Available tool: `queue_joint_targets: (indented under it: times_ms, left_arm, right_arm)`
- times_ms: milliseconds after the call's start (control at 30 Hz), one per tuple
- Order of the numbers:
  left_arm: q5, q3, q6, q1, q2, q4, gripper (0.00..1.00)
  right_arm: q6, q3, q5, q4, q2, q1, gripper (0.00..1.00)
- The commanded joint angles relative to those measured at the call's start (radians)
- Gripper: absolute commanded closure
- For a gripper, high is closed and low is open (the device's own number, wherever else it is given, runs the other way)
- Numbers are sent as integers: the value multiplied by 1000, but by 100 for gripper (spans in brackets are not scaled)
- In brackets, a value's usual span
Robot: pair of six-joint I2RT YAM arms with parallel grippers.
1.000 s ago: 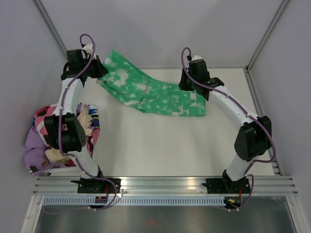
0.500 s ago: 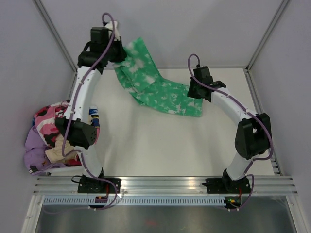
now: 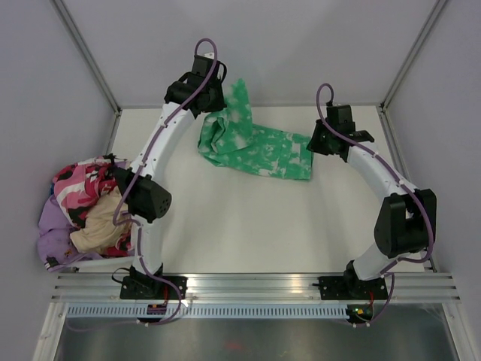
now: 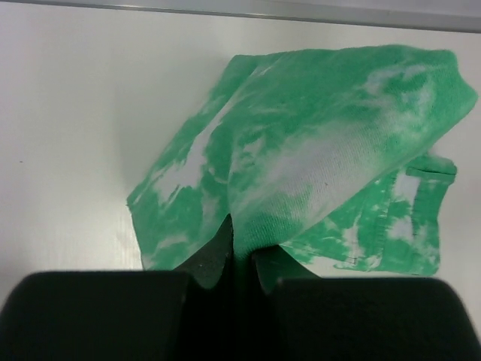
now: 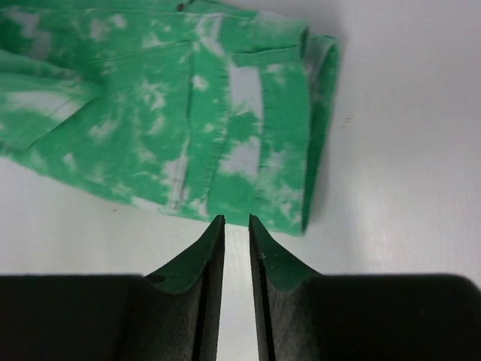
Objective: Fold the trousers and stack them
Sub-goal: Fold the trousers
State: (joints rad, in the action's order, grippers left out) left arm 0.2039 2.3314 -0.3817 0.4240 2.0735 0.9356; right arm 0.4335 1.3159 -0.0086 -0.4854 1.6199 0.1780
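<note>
The green and white tie-dye trousers (image 3: 263, 149) lie at the back middle of the table, with their left part lifted. My left gripper (image 3: 219, 96) is shut on a fold of that leg fabric (image 4: 301, 173) and holds it up above the rest. In the left wrist view the cloth runs into the left gripper (image 4: 242, 242). My right gripper (image 3: 314, 143) hovers just off the trousers' right end (image 5: 248, 143). In the right wrist view the right gripper (image 5: 232, 220) has its jaws nearly together with only a thin gap, and holds nothing.
A pile of pink, purple and beige clothes (image 3: 83, 210) sits at the left edge of the table. Walls with metal frame posts close in the back and sides. A metal rail (image 3: 255, 286) runs along the near edge.
My left gripper has swung up and to the right, carrying the leg end over toward the trousers' middle. My right gripper has drawn back to the right, off the trousers' right end.
</note>
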Motion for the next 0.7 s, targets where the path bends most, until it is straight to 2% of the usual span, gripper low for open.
queue_joint_targets:
  times_ms: [0,33,100,233,300,333,433,567,667]
  left_arm:
    - [-58,65,-134,7,40,-72,98]
    - [-78,75,-150,-13,49,-67,98]
    - [-142,75,-172,-45,56,-66,98]
    - [-214,56,-180,-171,33,-70,98]
    - [-276,17,-149,-235,2,-96,98]
    - [-300,2,-149,-235,2,-104,98]
    - [-359,-52,-73,-341,-41,-124,98]
    - [-393,-142,30,-418,-59,-165,98]
    - [-431,-188,96,-465,-49,-190,98]
  right_arm:
    - [27,-23,-206,140,-28,6,76]
    - [45,-29,-290,180,-26,9,78]
    - [86,-33,-335,305,-8,24,80]
    - [74,81,-283,357,104,158,78]
    - [92,182,-262,364,254,216,78]
    - [102,218,-255,367,255,231,78]
    - [140,347,-211,377,432,282,79]
    - [149,550,-151,364,599,344,79]
    - [191,624,-142,402,723,379,79]
